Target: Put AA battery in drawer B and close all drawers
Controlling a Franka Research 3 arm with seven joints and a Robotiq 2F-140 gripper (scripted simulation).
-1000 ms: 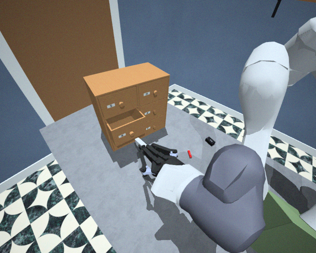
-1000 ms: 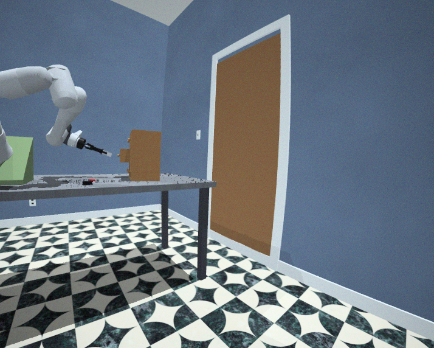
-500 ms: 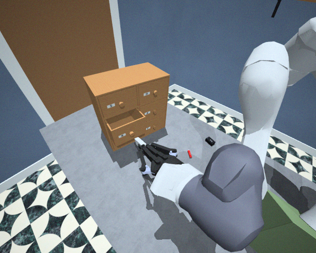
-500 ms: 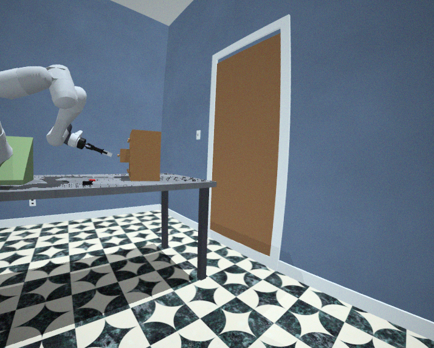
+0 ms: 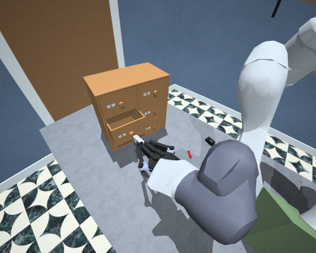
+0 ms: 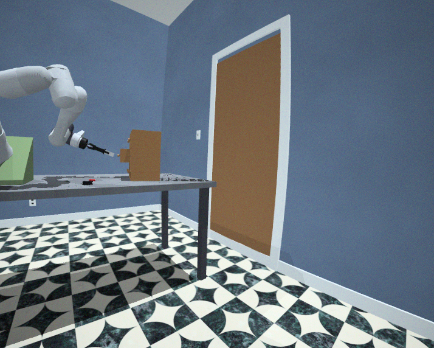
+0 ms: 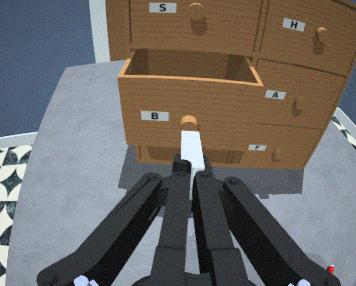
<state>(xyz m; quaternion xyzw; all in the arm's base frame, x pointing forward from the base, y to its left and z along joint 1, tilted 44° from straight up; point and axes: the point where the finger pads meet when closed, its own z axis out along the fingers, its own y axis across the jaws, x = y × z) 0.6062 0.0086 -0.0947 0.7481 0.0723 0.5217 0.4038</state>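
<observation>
The AA battery is hard to pick out. A small red thing (image 5: pixel 189 153) and a small black thing (image 5: pixel 210 140) lie on the table to the right of the arm, and I cannot tell which one is the battery. Both are well apart from the chest.

The grey table (image 5: pixel 79 163) is the biggest thing here. It stands on a black and white tiled floor (image 6: pixel 217 308), near a brown door (image 6: pixel 246 145) in a blue wall.

The white and grey robot arm (image 5: pixel 261 86) reaches over the table from the right.

The small wooden chest (image 5: pixel 124 76) stands upright at the far side of the table. It has drawers marked S (image 7: pixel 163 7), H (image 7: pixel 294 25), A (image 7: pixel 275 95) and B.

The drawer marked B (image 7: pixel 187 105) is pulled out part way. Its inside looks bare. The other drawers are pushed in.

The gripper (image 7: pixel 192 148) points at the drawer's front. Its black fingers are pressed all the way together and hold nothing. The white tip sits just below the drawer's round knob (image 7: pixel 188 121), very near it or touching it.
</observation>
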